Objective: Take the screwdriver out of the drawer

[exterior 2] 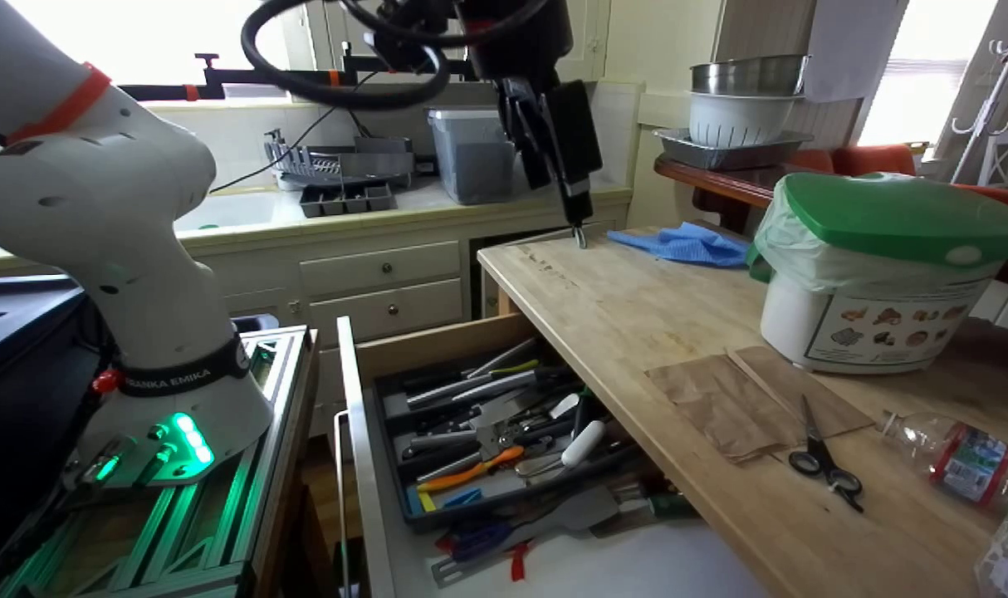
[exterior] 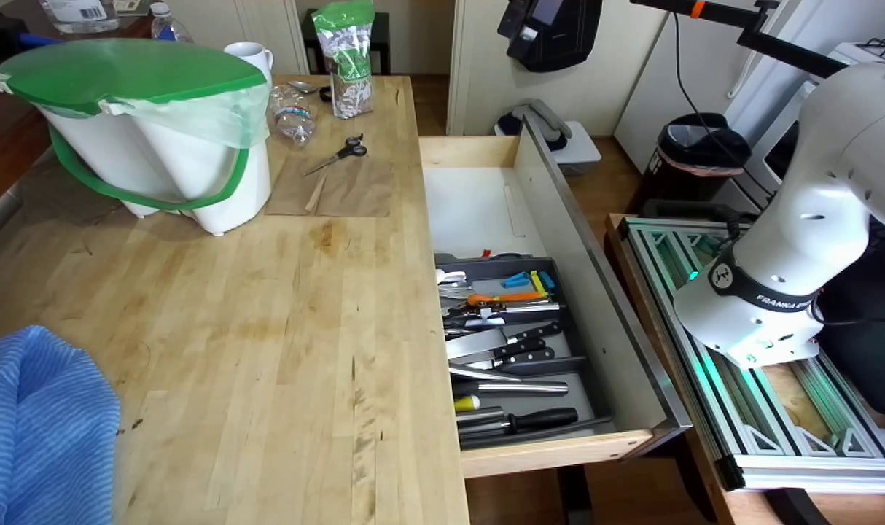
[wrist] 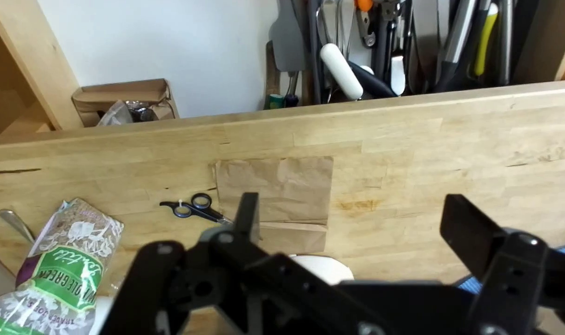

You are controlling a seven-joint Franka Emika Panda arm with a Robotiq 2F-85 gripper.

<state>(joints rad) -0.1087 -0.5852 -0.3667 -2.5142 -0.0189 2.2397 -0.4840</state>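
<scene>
The drawer [exterior: 479, 208] is pulled out beside the wooden table, with a dark tray of tools inside. It also shows in an exterior view [exterior 2: 687, 556] and in the wrist view [wrist: 171, 46]. The screwdriver appears as a slim yellow handle in the tray, in both exterior views [exterior: 466, 402] [exterior 2: 514, 368] and the wrist view [wrist: 486, 42]. It lies among dark and metal handles; part of it is hidden. My gripper [wrist: 351, 216] is open, with nothing between its fingers. It hangs over the table [exterior 2: 577, 203], apart from the drawer.
On the table are a green-lidded bin [exterior: 158, 146], scissors [exterior: 351, 148], brown paper [exterior: 369, 193], a lentil bag [exterior: 348, 65], a plastic bottle [exterior: 294, 120] and a blue cloth [exterior: 41, 423]. The table edge overhangs part of the drawer. Knives [exterior: 533, 343] lie in the tray.
</scene>
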